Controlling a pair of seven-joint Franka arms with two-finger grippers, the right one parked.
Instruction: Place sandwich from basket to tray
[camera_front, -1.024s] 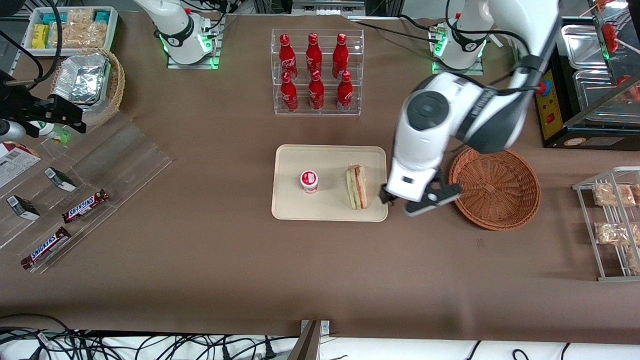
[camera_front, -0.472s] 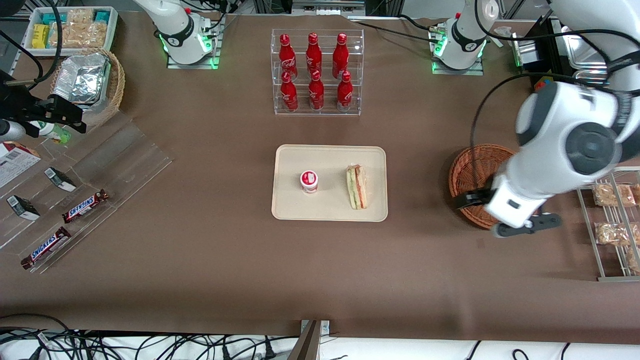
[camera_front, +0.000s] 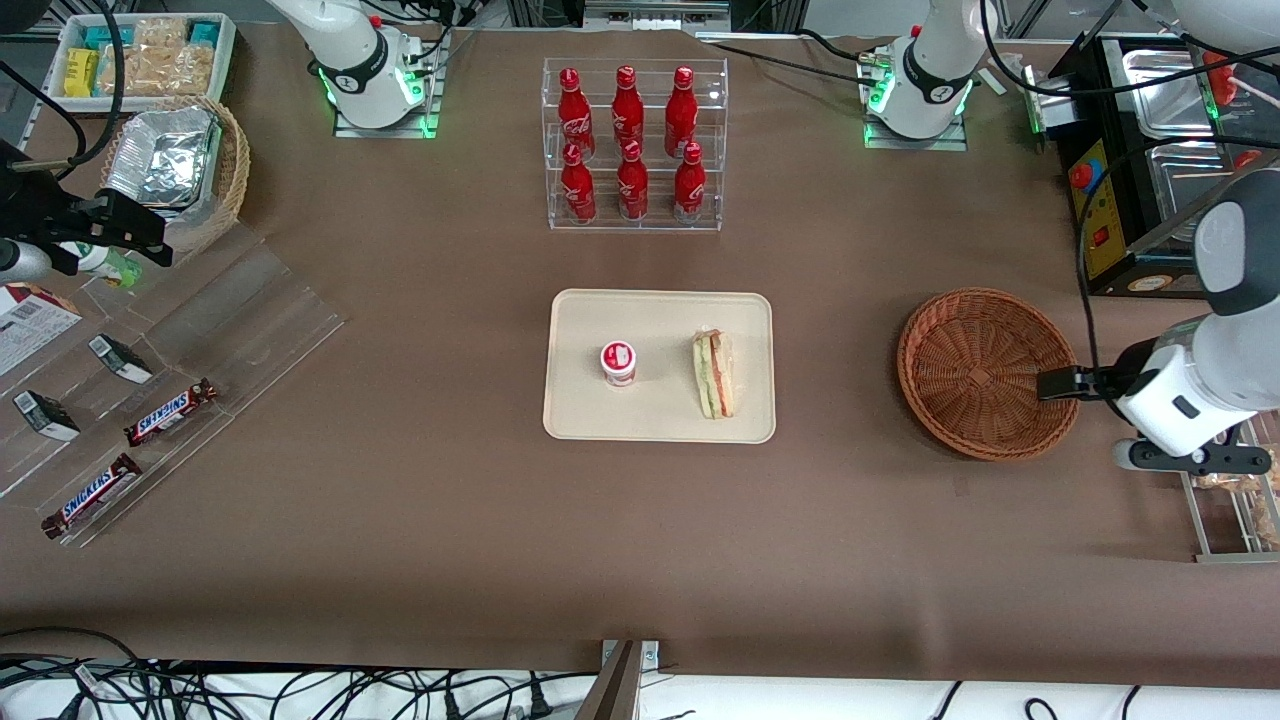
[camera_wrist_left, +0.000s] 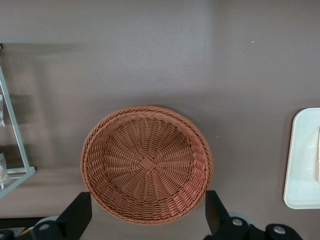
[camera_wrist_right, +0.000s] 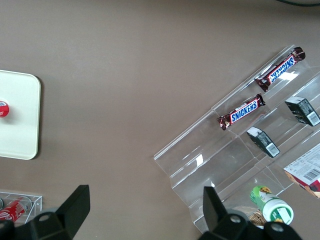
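Front view: we log the gripper at the working arm's end of the table, just beside the basket and partly over its rim on the side away from the tray. Its 2 fingers stand spread apart with nothing between them; one dark finger reaches over the basket's edge. The sandwich lies on the tray, well apart from the gripper, with most of the basket between them. It rests on its side near the tray edge that faces the gripper. A small red-capped cup stands on the same tray, farther from the gripper than the sandwich. We see nothing in the basket.

Left wrist view: the basket sits directly below the gripper, its woven floor bare. Both fingertips frame the basket's near rim, wide apart, holding nothing. A corner of the tray shows to one side, apart from the basket, on the brown table.

Right wrist view: we note 2 Snickers bars on a clear acrylic shelf, and 2 corners of the tray.
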